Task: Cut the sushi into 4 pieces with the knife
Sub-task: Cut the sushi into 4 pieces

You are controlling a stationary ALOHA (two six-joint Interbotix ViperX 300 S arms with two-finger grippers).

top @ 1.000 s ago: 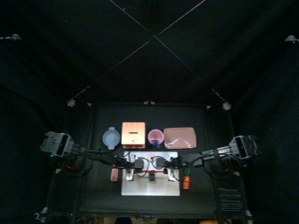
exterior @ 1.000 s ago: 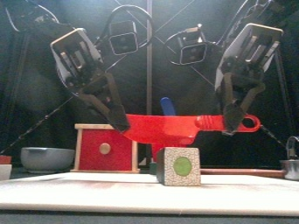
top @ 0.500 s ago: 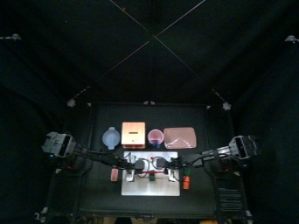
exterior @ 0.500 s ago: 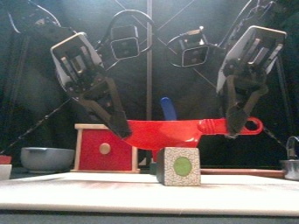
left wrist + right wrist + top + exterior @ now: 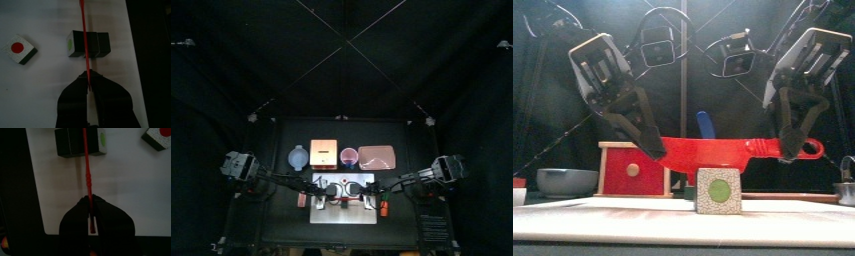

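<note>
The left claw (image 5: pixel 88 80) is pressed together on the tip end of the red knife (image 5: pixel 727 150); its two jaws meet on the thin blade with no gap to see. The right claw (image 5: pixel 90 208) pinches the same knife at the handle end, just inside the ring, and its jaws are closed on it as well. The knife therefore hangs level between the two arms, edge down, like a bar carried at both ends. I think it is held in this way so that the blade cannot twist or tip and both arms can push it straight down together.

The sushi roll (image 5: pixel 718 190) stands on the white board (image 5: pixel 40 75), under the middle of the blade and between the two claws. In both wrist views the red line of the blade crosses the roll across its length, near the joint between two of its dark blocks, so the cut seems aimed at a seam. From the front the edge is just above the top of the roll; I cannot tell whether it touches.

One loose piece (image 5: pixel 20 50) with a red centre lies on the board, apart from the roll and to the side of the blade. So my judgement is that one cut is done and more remain.
</note>
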